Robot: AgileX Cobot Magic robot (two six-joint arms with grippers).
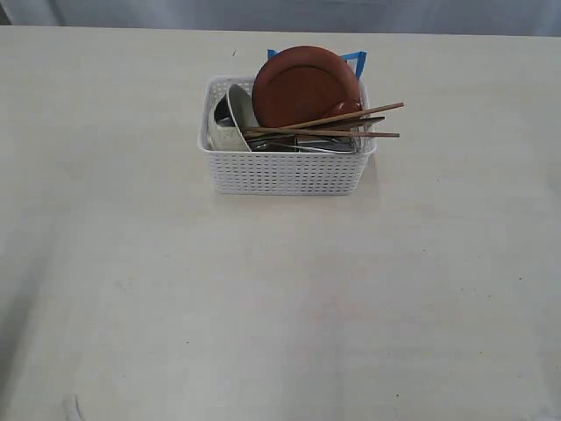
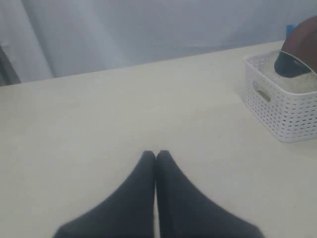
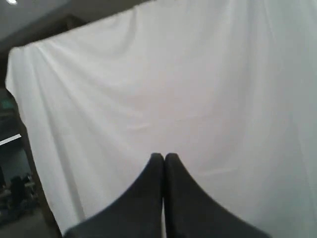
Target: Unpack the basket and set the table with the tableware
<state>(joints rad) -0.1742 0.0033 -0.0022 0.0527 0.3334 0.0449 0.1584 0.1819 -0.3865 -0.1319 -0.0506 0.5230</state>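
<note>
A white perforated basket (image 1: 285, 171) stands on the pale table (image 1: 263, 307), toward the far middle. A reddish-brown plate (image 1: 302, 85) leans upright in it, beside a cream bowl (image 1: 230, 133) on its side. Two wooden chopsticks (image 1: 351, 124) poke out over the basket's right rim, above steel cutlery (image 1: 307, 145). Neither arm shows in the exterior view. My left gripper (image 2: 156, 154) is shut and empty over bare table, with the basket (image 2: 282, 106) off to one side. My right gripper (image 3: 164, 156) is shut and empty, facing a white curtain (image 3: 198, 99).
A flat blue-and-white thing stands behind the plate in the basket. A pale curtain (image 2: 148, 29) hangs past the table's far edge. Bare tabletop spreads around the basket on all sides.
</note>
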